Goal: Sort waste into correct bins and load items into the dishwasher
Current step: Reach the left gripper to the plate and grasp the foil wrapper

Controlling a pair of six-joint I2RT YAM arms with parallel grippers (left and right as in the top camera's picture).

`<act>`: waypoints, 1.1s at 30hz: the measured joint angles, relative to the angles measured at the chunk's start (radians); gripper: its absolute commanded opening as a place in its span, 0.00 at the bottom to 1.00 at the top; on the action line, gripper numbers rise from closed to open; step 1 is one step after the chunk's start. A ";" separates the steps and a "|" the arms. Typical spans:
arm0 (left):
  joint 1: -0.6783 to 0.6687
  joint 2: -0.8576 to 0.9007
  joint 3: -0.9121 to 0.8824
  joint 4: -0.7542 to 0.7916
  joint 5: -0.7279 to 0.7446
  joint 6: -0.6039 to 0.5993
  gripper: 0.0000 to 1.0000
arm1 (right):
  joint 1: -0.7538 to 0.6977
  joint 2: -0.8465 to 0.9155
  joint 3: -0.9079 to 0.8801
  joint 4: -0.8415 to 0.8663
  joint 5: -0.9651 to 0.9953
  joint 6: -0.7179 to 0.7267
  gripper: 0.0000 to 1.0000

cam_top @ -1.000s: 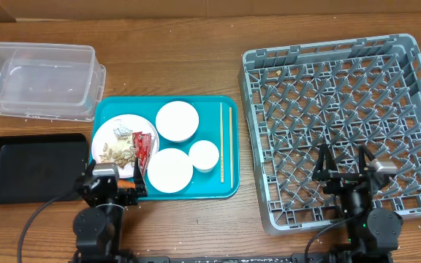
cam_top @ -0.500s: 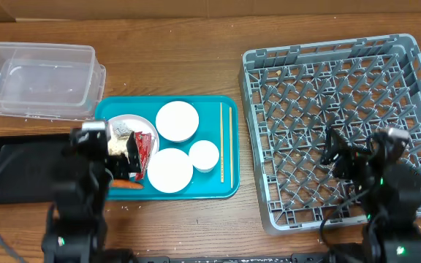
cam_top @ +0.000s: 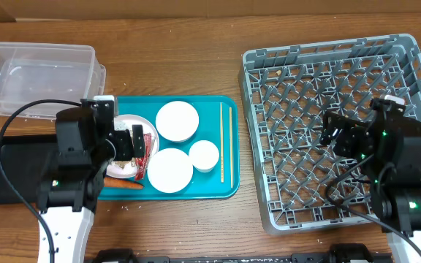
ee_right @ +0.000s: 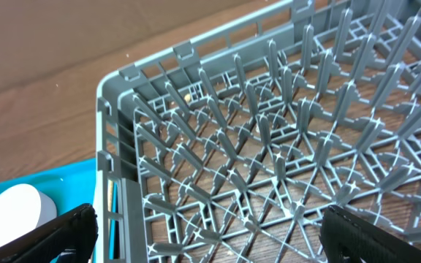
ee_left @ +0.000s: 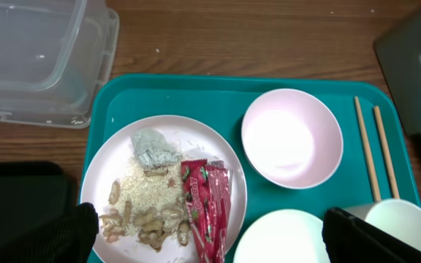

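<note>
A teal tray (cam_top: 218, 186) holds a white plate (ee_left: 218, 146) with peanuts (ee_left: 148, 219), rice, a crumpled grey scrap (ee_left: 153, 150) and a red wrapper (ee_left: 209, 204). Beside it are a white bowl (cam_top: 177, 120), a second white dish (cam_top: 169, 170), a small white cup (cam_top: 204, 155) and two chopsticks (cam_top: 226, 142). An orange carrot piece (cam_top: 126, 185) lies at the tray's front left. My left gripper (ee_left: 210, 241) is open and empty above the plate's near edge. My right gripper (ee_right: 210, 237) is open and empty above the grey dish rack (cam_top: 298, 58).
A clear plastic bin (cam_top: 39, 77) stands at the back left. A black bin (cam_top: 20, 168) lies left of the tray. The rack (ee_right: 269, 146) fills the right side; its left wall is close to the tray.
Both arms have come up from the table's front edge. The left gripper now hangs over the plate; the right gripper now hangs over the rack.
</note>
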 measured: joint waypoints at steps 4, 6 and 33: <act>0.011 0.056 0.002 0.028 -0.053 -0.116 1.00 | 0.000 0.051 0.000 -0.008 -0.003 0.000 1.00; 0.032 0.109 0.003 0.043 -0.098 -0.168 1.00 | 0.000 0.078 0.000 -0.011 -0.003 0.000 1.00; 0.112 0.669 0.005 0.295 -0.096 -0.298 0.48 | 0.000 0.121 0.000 -0.032 -0.003 0.000 1.00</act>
